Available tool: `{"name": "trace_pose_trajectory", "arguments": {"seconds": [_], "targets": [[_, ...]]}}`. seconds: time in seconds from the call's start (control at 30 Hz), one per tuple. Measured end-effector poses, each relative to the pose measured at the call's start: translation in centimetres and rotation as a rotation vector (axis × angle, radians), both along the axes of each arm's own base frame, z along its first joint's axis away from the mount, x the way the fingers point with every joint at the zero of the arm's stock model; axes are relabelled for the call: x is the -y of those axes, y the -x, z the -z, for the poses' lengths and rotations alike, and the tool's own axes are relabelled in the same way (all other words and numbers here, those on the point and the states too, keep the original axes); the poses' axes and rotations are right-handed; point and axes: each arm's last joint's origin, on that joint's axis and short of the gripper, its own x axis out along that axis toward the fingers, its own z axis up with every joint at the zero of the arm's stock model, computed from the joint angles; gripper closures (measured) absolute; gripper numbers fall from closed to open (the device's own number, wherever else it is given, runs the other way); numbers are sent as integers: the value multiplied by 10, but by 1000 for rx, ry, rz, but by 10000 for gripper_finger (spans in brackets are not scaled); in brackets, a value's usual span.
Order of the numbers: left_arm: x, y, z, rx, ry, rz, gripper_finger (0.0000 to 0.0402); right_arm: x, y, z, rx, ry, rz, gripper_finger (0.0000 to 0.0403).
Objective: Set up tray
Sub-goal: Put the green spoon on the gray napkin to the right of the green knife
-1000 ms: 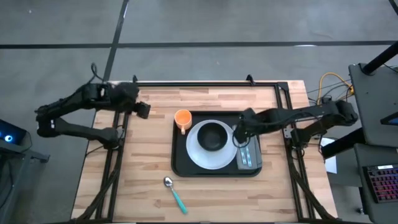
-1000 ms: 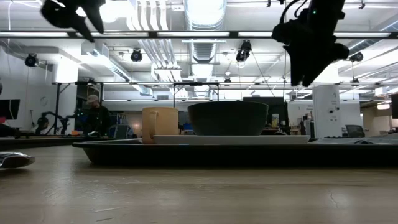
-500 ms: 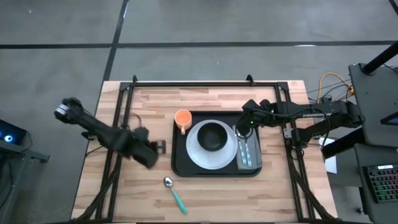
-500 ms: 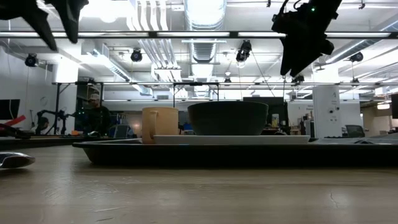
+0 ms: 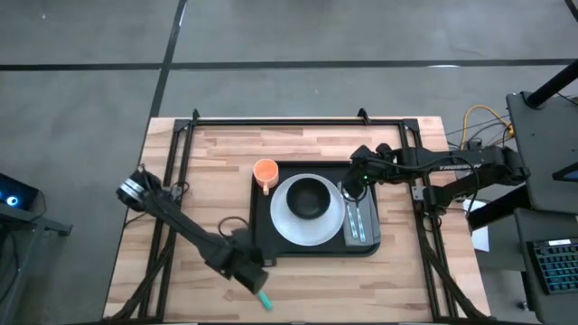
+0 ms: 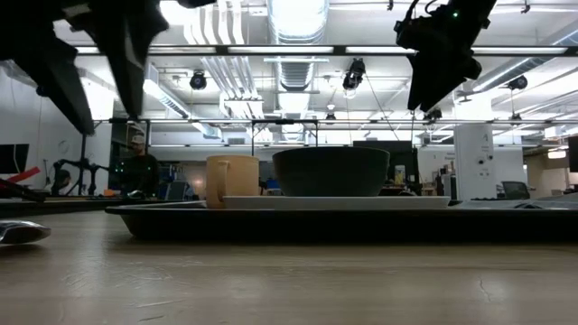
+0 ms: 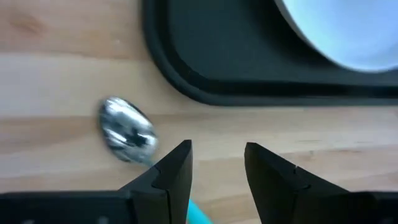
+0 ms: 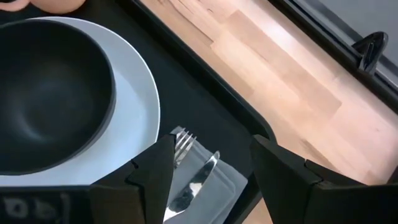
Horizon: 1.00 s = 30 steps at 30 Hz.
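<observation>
The black tray (image 5: 258, 242) lies mid-table. On it are a white plate (image 5: 287, 226) with a black bowl (image 5: 310, 197) in it, an orange cup (image 5: 265, 171), and a grey napkin (image 5: 360, 226) bearing a fork (image 8: 181, 142) and a knife (image 8: 198, 177). A teal-handled spoon (image 7: 127, 132) lies on the wood by the tray's near left corner. My left gripper (image 7: 217, 158) hovers open just above the spoon's neck. My right gripper (image 8: 211, 155) hangs open above the far end of the napkin.
A black frame rail (image 5: 298, 121) runs along the table's far edge, with side rails (image 5: 173, 181) to left and right. Bare wood (image 5: 361, 289) lies between the tray and the near edge. Cables (image 5: 474, 122) and equipment stand off the right side.
My left arm has swung from the table's far left corner toward the near edge and come down over the spoon by the tray's near left corner. My right gripper has risen a little from the napkin toward the far edge, then held still.
</observation>
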Motion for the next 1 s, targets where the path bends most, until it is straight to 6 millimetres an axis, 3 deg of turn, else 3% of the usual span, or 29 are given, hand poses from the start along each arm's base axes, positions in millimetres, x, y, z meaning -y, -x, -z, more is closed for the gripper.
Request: {"name": "trace_pose_trajectory", "arguments": {"seconds": [0.17,0.5,0.57,0.67,0.87,1.0], "targets": [[17,-21,13,-14,-15,14,274,0,-1,2,-29,21,-44,204],[40,-46,15,55,8,104,274,1,-3,3,-48,53,-108,204],[42,-48,16,63,22,81,274,1,-3,3,-58,59,-123,204],[47,-47,24,57,117,-133,274,1,-2,4,-64,61,-126,204],[52,-51,43,-3,125,-143,274,1,-2,7,-72,81,-138,204],[54,-50,43,-31,144,-126,274,1,-3,8,-75,97,-161,204]]}}
